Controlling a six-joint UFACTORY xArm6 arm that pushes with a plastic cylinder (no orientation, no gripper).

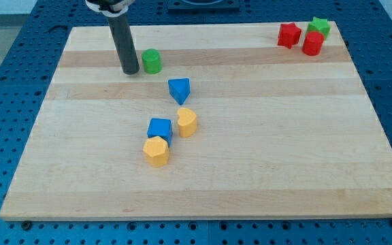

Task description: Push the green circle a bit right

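The green circle (152, 60) is a small green cylinder near the view's top left of the wooden board (264, 177). My tip (130, 71) stands on the board just left of it, with a narrow gap between them. The dark rod rises from the tip up to the view's top edge.
A blue triangular block (180, 89) lies below and right of the green circle. A yellow heart (186, 122), a blue cube (160, 128) and a yellow hexagon (156, 151) cluster mid-board. Two red blocks (289, 35) (312, 44) and a green star (318, 27) sit at the top right corner.
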